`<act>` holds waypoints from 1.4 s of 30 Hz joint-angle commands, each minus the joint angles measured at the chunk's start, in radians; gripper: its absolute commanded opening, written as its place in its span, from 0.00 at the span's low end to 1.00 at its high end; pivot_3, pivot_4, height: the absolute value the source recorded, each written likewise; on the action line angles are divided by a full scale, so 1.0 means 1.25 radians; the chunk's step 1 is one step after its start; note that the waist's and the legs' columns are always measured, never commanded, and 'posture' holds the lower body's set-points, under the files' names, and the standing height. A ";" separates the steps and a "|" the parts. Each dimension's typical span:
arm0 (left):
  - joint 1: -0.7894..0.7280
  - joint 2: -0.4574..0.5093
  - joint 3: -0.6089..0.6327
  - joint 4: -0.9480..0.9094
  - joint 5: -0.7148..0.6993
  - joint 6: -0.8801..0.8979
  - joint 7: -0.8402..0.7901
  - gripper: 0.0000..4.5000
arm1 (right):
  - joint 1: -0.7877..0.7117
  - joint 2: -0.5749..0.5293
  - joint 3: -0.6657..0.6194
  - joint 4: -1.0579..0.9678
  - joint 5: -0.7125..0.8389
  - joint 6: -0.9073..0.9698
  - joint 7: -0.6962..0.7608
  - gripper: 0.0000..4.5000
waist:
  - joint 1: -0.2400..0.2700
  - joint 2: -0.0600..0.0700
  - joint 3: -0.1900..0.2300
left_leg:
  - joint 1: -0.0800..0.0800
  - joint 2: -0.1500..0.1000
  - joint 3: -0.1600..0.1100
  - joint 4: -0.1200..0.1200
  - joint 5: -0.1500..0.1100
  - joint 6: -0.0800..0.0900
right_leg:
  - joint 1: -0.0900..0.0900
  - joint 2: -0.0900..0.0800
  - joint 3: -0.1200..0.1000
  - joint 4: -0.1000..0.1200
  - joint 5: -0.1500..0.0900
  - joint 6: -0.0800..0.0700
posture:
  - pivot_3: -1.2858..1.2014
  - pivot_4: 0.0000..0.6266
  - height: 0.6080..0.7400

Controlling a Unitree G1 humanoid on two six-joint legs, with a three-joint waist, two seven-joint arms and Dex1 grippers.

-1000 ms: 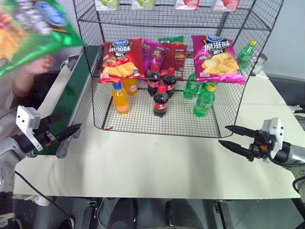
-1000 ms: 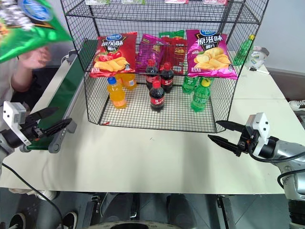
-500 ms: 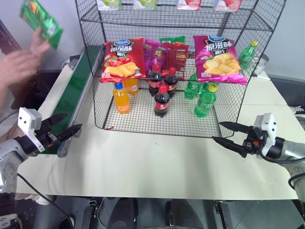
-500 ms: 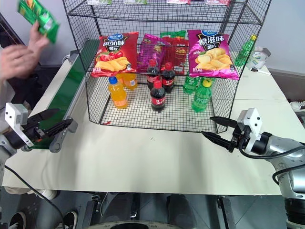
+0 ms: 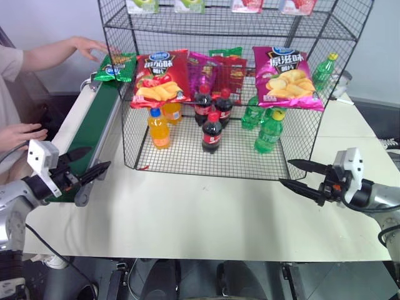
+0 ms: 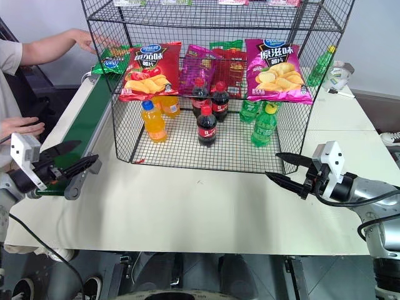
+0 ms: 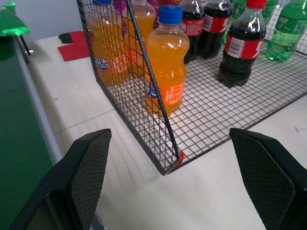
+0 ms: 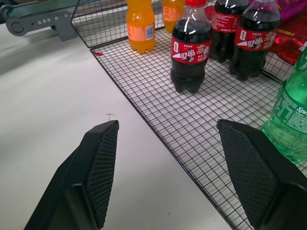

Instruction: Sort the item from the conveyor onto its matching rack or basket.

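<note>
Lying at the far end of the long narrow dark-green conveyor belt with grey metal side rails [image 5: 94, 128], the glossy green chip bag with a blue oval logo [image 5: 116, 67] sits just beside the upper left corner of the tall black wire-grid shelving rack [image 5: 325, 100], with a person's hand [image 5: 87, 45] resting right above it. Its long axis appears to run across the belt, towards the rack. The left gripper [image 5: 85, 168] hovers over the near end of that same belt, both black fingers spread wide and empty, so the bag lies straight ahead of it along the belt, well apart. The right gripper [image 5: 299, 177] hangs over the white table [image 5: 187, 219] on the far side of the rack, only partly open with nothing in it, and much farther from the bag; I judge the left arm the natural one to take it. By count: one green bag on the belt, one red chip bag [image 5: 159, 78] and one magenta chip bag [image 5: 284, 69] on the middle tier, three orange bottles [image 5: 159, 128], three cola bottles [image 5: 211, 131], and at least two green bottles [image 5: 267, 132] inside the rack.
</note>
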 commanded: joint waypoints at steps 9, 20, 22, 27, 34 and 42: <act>-0.003 -0.005 0.034 0.012 0.009 -0.055 0.033 0.94 | 0.002 0.001 -0.019 0.028 0.009 -0.038 0.033 0.75 | 0.000 0.000 0.000 | 0.000 0.000 0.000 0.000 0.000 0.000 | 0.000 0.000 0.000 0.000 0.000 0.000 | 0.52 0.24 0.99; 0.057 -0.005 0.059 -0.010 0.055 -0.190 0.059 0.94 | -0.019 0.013 0.012 -0.026 0.027 0.002 0.014 0.75 | -0.001 0.000 0.000 | 0.000 0.000 0.000 0.000 0.000 0.000 | 0.000 0.000 0.000 0.000 0.000 0.000 | 0.52 0.24 0.99; 0.080 0.001 0.055 -0.014 0.117 -0.282 0.075 0.94 | -0.033 0.025 0.027 -0.065 0.045 0.033 -0.010 0.75 | -0.001 0.000 0.000 | 0.000 0.000 0.000 0.000 0.000 0.000 | 0.000 0.000 0.000 0.000 0.000 0.000 | 0.52 0.24 0.99; 0.144 0.002 0.061 -0.030 0.255 -0.462 0.160 0.94 | -0.064 0.057 0.076 -0.154 0.087 0.105 -0.053 0.75 | -0.001 0.000 0.000 | 0.000 0.000 0.000 0.000 0.000 0.000 | 0.000 0.000 0.000 0.000 0.000 0.000 | 0.52 0.24 0.99; 0.282 0.016 0.101 -0.036 0.460 -0.723 0.277 0.94 | -0.127 0.079 0.179 -0.177 0.122 0.165 -0.018 0.75 | -0.002 0.000 0.000 | 0.000 0.000 0.000 -0.001 0.000 0.000 | 0.000 -0.001 0.000 -0.001 0.000 0.000 | 0.52 0.24 0.99; 0.416 0.023 0.205 0.015 0.707 -0.904 0.487 0.94 | -0.144 0.083 0.207 -0.117 0.097 0.125 0.036 0.75 | -0.002 0.000 0.000 | 0.000 0.000 0.000 -0.002 0.000 0.000 | -0.001 -0.002 0.000 -0.002 0.000 0.000 | 0.52 0.24 0.99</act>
